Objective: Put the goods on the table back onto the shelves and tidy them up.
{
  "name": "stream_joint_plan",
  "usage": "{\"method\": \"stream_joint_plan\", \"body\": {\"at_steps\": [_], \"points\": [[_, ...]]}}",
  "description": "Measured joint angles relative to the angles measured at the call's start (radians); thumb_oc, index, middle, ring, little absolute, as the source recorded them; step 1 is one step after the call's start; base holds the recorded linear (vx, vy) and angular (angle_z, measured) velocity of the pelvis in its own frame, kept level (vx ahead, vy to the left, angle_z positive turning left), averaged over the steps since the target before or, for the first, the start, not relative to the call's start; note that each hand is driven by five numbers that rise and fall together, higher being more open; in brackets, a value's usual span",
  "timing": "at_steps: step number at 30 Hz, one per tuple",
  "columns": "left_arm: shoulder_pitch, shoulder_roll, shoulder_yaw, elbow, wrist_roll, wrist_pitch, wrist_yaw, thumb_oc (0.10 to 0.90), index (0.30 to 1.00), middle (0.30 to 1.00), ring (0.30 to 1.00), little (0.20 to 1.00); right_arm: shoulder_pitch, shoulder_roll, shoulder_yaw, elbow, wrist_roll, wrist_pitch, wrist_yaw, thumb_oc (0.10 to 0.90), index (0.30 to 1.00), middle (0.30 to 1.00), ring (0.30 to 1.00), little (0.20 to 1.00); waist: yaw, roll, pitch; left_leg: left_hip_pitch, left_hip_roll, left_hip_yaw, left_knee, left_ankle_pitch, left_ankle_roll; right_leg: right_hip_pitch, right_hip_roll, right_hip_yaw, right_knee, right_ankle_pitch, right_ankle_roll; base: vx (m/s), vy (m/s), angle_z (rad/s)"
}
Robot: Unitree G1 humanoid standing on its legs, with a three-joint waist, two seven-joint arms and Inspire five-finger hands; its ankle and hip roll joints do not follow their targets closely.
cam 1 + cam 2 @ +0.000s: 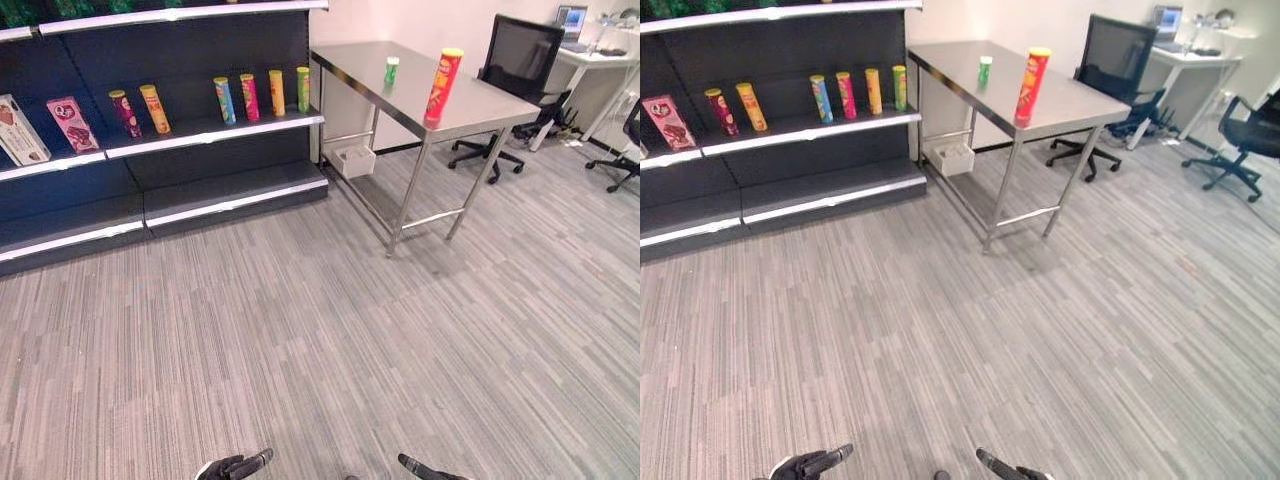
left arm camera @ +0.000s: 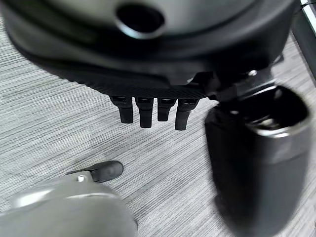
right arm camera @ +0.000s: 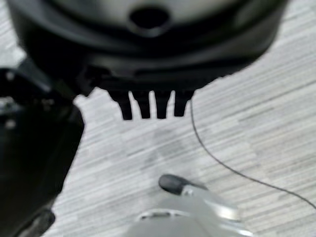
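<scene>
**Carpet separates both robot hands from the goods on the counter**

Grey striped carpet runs from the steel counter (image 1: 490, 108) to the left robot hand (image 1: 235, 466) and the right robot hand (image 1: 425, 469). Both hang low and well apart from the counter. Each has its fingers (image 2: 148, 111) straight and relaxed, and neither holds anything.

A tall red can (image 1: 443, 84) stands upright close to the counter's near edge. A small green can (image 1: 391, 70) stands upright nearer the counter's middle, apart from the red one. Dark shelves (image 1: 215, 122) stand just beside the counter, on its side away from the office chair (image 1: 520, 60). They already carry a row of cans (image 1: 250, 97).

The likeliest mishap concerns the tall red can. It is narrow and high and sits near the counter's edge, so a nudge to the counter on arrival could tip it. A robot hand coming in from the side could do the same, and the can would probably roll off onto the carpet. Reaching past it for the green can carries the same risk. At the shelves, a can set down carelessly could knock over the upright row.
</scene>
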Motion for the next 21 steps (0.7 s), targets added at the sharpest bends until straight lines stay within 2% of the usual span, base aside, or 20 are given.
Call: {"method": "stream_joint_plan", "body": {"at_steps": [2,10,13,15,17,18,19,20,21], "points": [[0.001,0.000,0.000,-0.014,-0.001,-0.001,0.000,0.800,0.900,0.900,0.900,0.900,-0.001,-0.012,-0.001,-0.033,0.000,-0.001,-0.001,0.800,0.900,0.900,0.900,0.900,-0.009,0.014,0.024,0.011,0.000,0.001,-0.004,0.001,-0.001,0.011,0.001,0.001,-0.004,0.004,-0.001,0.00,-0.020,-0.01],[-0.002,0.000,0.001,-0.016,-0.003,-0.001,0.004,0.800,0.900,0.900,0.900,0.900,-0.007,-0.013,-0.001,-0.033,0.000,-0.001,-0.004,0.800,0.900,0.900,0.900,0.900,-0.007,0.006,0.042,0.021,0.000,0.003,-0.024,0.005,-0.007,0.012,0.002,0.003,-0.011,-0.010,0.015,0.02,-0.041,0.00],[0.001,-0.001,0.001,-0.016,-0.003,-0.001,0.004,0.800,0.900,0.900,0.900,0.900,-0.007,-0.013,-0.001,-0.031,0.000,-0.001,-0.009,0.800,0.900,0.900,0.900,0.900,-0.007,0.012,0.056,0.009,0.003,0.003,-0.014,0.006,-0.015,0.002,0.006,0.002,-0.010,-0.014,0.014,-0.03,-0.161,0.03],[-0.019,0.015,0.017,-0.022,-0.034,-0.011,0.007,0.800,0.900,0.900,0.900,0.900,-0.028,0.000,0.002,-0.025,0.000,-0.002,-0.009,0.800,0.900,0.900,0.900,0.900,-0.002,-0.016,0.080,-0.093,-0.004,0.001,0.135,-0.024,-0.060,-0.026,-0.010,0.002,-0.011,-0.024,0.008,-0.01,-0.133,0.12],[-0.036,0.013,0.060,-0.025,-0.067,-0.018,0.007,0.800,0.900,0.900,0.900,0.900,-0.054,-0.001,0.001,-0.027,0.002,-0.002,-0.011,0.800,0.900,0.900,0.900,0.900,0.007,-0.045,0.125,-0.190,-0.018,-0.002,0.318,-0.024,-0.062,-0.027,-0.037,0.004,-0.010,-0.010,-0.020,-0.03,-0.139,0.05],[-0.042,0.008,0.077,-0.029,-0.089,-0.021,0.006,0.800,0.900,0.900,0.900,0.900,-0.054,-0.009,-0.001,-0.029,0.003,-0.003,-0.012,0.800,0.900,0.900,0.900,0.900,0.014,-0.045,0.136,-0.234,-0.017,-0.007,0.407,-0.023,-0.064,-0.023,-0.040,0.004,-0.010,-0.010,-0.027,-0.01,-0.138,0.17],[-0.058,0.007,0.082,-0.042,-0.101,-0.029,0.008,0.800,0.900,0.900,0.900,0.900,-0.055,-0.019,-0.001,-0.030,0.005,-0.006,-0.013,0.800,0.900,0.900,0.900,0.900,0.020,-0.040,0.153,-0.331,-0.017,-0.044,0.577,-0.001,-0.095,-0.023,-0.038,0.001,0.002,-0.012,-0.045,0.09,-0.132,0.14],[-0.087,0.007,0.080,-0.057,-0.109,-0.042,0.010,0.800,0.900,0.900,0.900,0.900,-0.071,-0.032,0.000,-0.032,0.005,-0.007,-0.014,0.800,0.900,0.900,0.900,0.900,0.028,-0.035,0.182,-0.441,-0.013,-0.086,0.752,0.046,-0.155,-0.023,-0.032,0.001,0.009,-0.017,-0.064,0.29,-0.077,0.10],[-0.089,0.007,0.080,-0.058,-0.110,-0.042,0.010,0.800,0.900,0.900,0.900,0.900,-0.076,-0.034,0.000,-0.032,0.005,-0.007,-0.015,0.800,0.900,0.900,0.900,0.900,0.027,-0.035,0.182,-0.459,-0.010,-0.093,0.776,0.049,-0.159,-0.024,-0.028,0.001,0.008,-0.017,-0.070,0.55,0.025,0.01]]}}
